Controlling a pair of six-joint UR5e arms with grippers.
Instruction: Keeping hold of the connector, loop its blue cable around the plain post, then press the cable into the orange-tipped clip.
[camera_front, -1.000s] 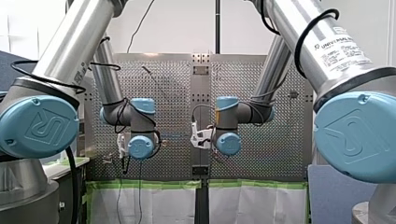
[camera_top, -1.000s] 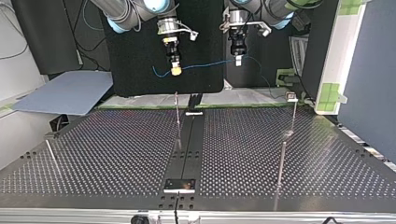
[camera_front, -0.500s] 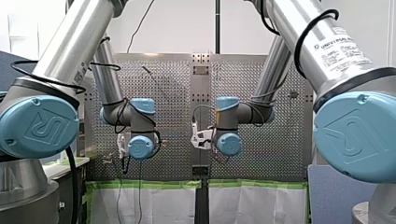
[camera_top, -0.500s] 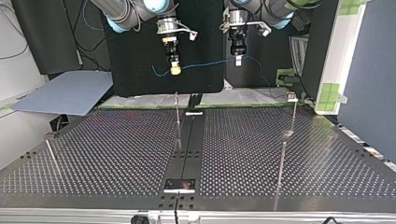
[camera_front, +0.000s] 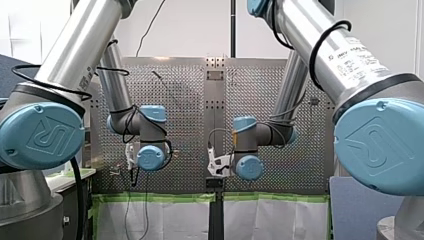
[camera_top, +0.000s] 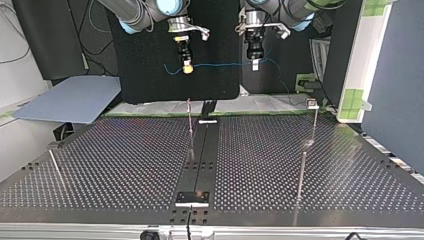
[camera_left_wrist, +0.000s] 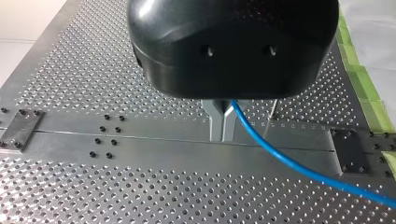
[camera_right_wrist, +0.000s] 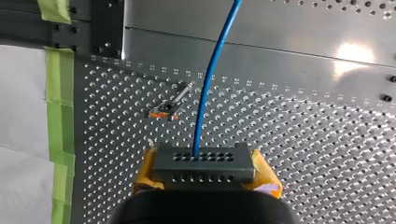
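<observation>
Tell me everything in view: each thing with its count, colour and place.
table: one, silver, perforated, under both arms.
rods: three, silver, plain, standing on the table.
clip: one, orange-tipped, atop a fourth rod near the tape.
tape: green, along the table edge.
cable: one, blue, strung between both end effectors.
connector: one, grey, in the right end effector.
left end effector: black, metal fingers shut on the cable.
right end effector: yellow pads, shut on the connector.
</observation>
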